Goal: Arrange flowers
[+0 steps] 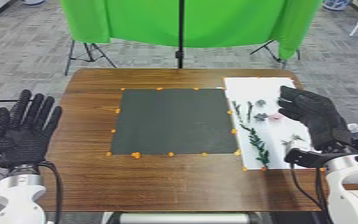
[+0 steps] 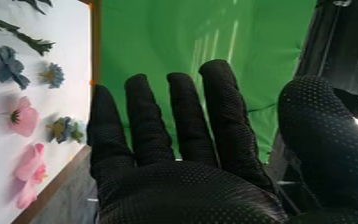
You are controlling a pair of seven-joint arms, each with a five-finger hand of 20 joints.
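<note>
Right hand is being held up at the right edge of the white sheet, part of that edge being covered by it in the head view. Its fingers are being kept straight and slightly spread, thumb being held well out to the side. Exact height over the sheet: cannot be told.

Flowers are being carried by the sheet, mostly left of the right hand. Just left of it, a blue-grey flower is being laid out near a pink one; thin green stems are lying farther left. A long leafy stem is being placed left of the hand and nearer the robot; a pale sprig is lying just on the robot's side of the hand. In the wrist view, pink and blue blooms are being shown flat on the sheet, beside the fingers.

Left hand is being held upright beside the left edge of the counter, fingers being kept straight and a little apart. Between the hands, a dark mat is being edged by orange marks. Beyond both hands, a green cloth is being hung.
</note>
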